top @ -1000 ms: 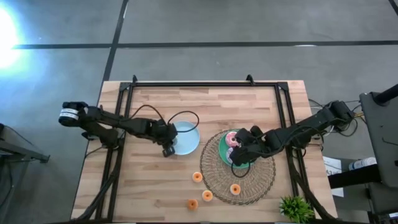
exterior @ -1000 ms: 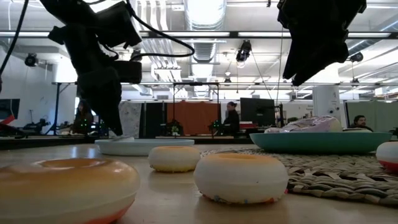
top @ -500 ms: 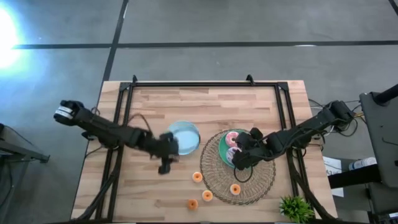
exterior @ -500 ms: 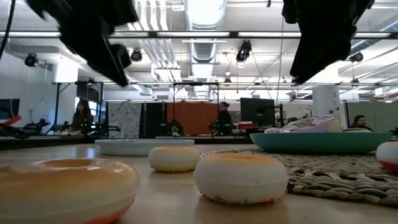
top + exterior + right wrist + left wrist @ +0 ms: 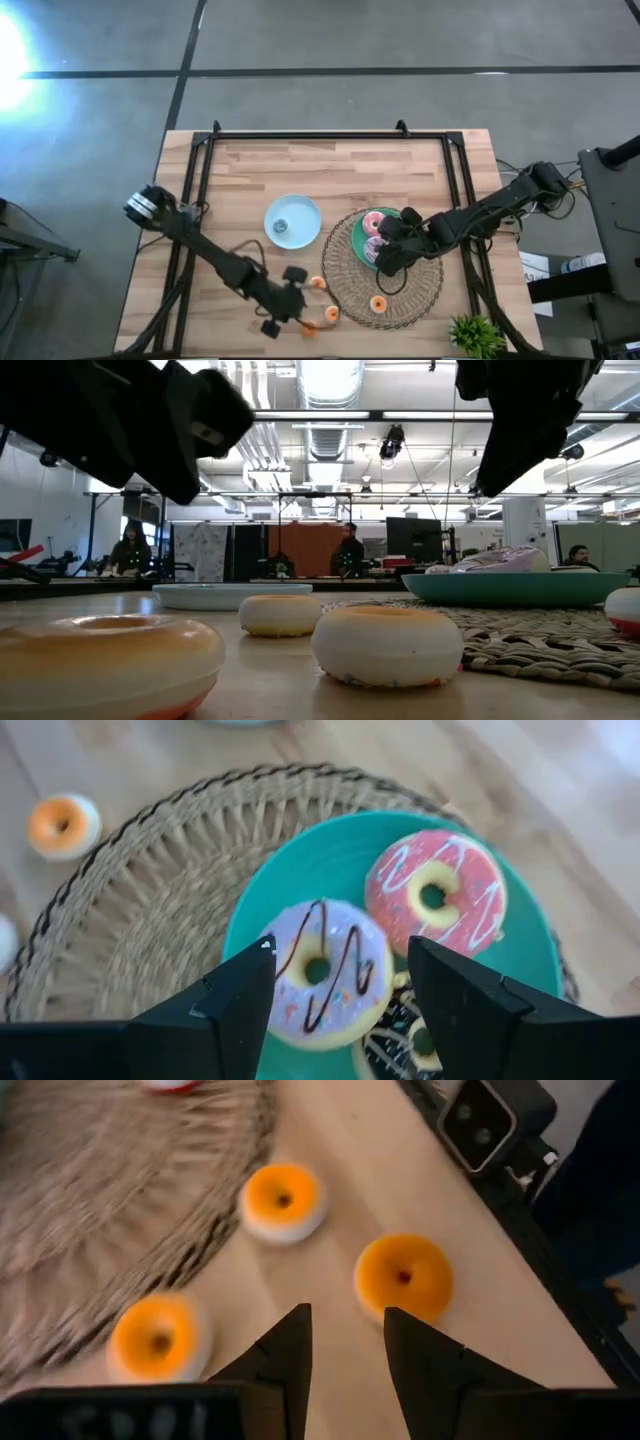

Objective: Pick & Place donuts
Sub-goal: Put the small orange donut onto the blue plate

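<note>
Dark brown donut cut by frame edge, half behind right claw.

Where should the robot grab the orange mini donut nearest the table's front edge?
Probably across its outer rim, straight down from above: the orange mini donut lies flat on the bare table, apart from the others, just ahead of the open left gripper.

The counter is made of light wood strips and has a black metal frame around its edges. A round light-blue plate lies near the middle of it. Just beside this plate, a round woven mat lies flat, and a green plate rests on top of the mat. A small green plant stands at one corner of the counter. Under the counter there is a grey floor with dark lines. In the low view, a person stands far behind in the room.
</note>
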Controlling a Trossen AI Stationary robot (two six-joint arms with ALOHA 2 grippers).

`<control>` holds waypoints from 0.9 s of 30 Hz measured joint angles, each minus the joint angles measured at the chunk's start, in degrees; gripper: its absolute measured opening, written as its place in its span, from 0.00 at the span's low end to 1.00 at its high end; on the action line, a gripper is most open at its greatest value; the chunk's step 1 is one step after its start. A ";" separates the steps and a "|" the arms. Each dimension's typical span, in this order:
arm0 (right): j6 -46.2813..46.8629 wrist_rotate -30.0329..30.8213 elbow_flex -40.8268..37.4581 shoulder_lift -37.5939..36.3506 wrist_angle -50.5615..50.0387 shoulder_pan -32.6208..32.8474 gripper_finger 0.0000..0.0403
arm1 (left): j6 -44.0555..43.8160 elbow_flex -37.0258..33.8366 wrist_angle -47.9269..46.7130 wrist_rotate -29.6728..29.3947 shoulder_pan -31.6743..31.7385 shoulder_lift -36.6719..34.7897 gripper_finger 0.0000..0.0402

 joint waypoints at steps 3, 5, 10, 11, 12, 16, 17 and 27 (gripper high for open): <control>-0.07 -1.40 0.00 0.00 -0.12 0.02 0.55 | 0.50 3.55 -0.59 0.34 -0.65 3.54 0.25; -0.28 -1.74 0.00 0.00 -0.22 0.03 0.55 | -0.07 4.37 -0.55 0.32 -1.22 4.26 0.25; -2.09 -1.69 0.00 0.00 -0.61 0.11 0.55 | 1.04 7.44 -0.51 1.78 -2.74 7.34 0.25; -2.18 -1.69 -0.02 0.00 -1.00 0.11 0.55 | 1.12 8.15 -0.47 1.79 -3.03 8.11 0.25; -2.32 -1.69 -0.03 0.00 -1.41 0.11 0.55 | 1.14 8.73 -0.32 1.83 -3.29 8.82 0.25; -2.54 -1.67 -0.11 0.00 -2.14 0.11 0.55 | 1.08 11.22 -0.10 1.75 -3.78 11.70 0.25; -2.64 -1.67 -0.11 0.00 -2.10 0.11 0.55 | 1.06 11.64 -0.44 1.74 -3.82 12.30 0.25; -2.80 -1.61 -0.42 0.00 -2.10 0.11 0.55 | -0.26 11.88 -6.52 -3.62 -3.85 14.80 0.25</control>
